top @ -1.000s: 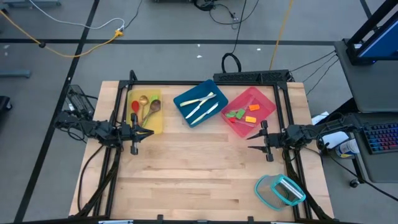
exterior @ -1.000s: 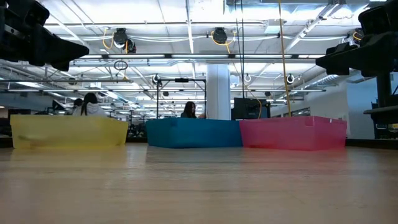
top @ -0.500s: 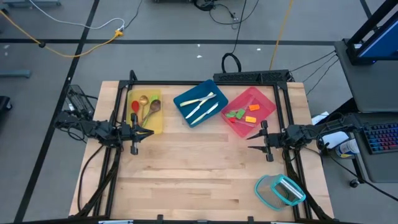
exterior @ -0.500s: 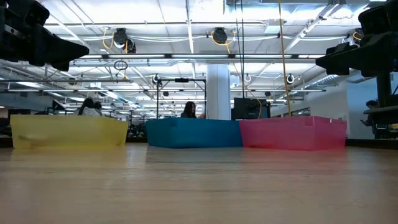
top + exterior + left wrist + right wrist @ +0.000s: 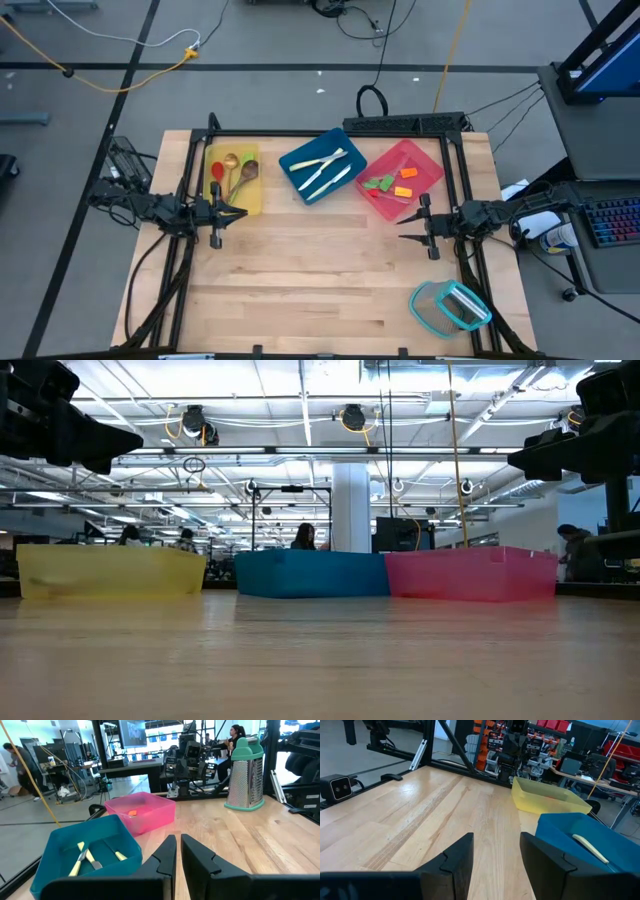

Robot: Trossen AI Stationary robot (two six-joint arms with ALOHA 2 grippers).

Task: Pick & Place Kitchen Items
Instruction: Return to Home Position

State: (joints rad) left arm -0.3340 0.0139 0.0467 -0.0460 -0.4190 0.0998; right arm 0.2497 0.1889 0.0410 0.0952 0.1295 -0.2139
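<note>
High view: left pincer (image 5: 240, 212) pressed together, right pincer (image 5: 402, 238) spread, open table (image 5: 320, 285) between

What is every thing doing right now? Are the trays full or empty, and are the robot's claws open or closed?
Yellow tray: holds three spoons.
Blue tray: holds cream knives.
Pink tray: holds small colourful pieces.
Grater: standing upright, nothing touching it.
Left gripper: shut, holding nothing.
Right gripper: open, holding nothing.
</note>
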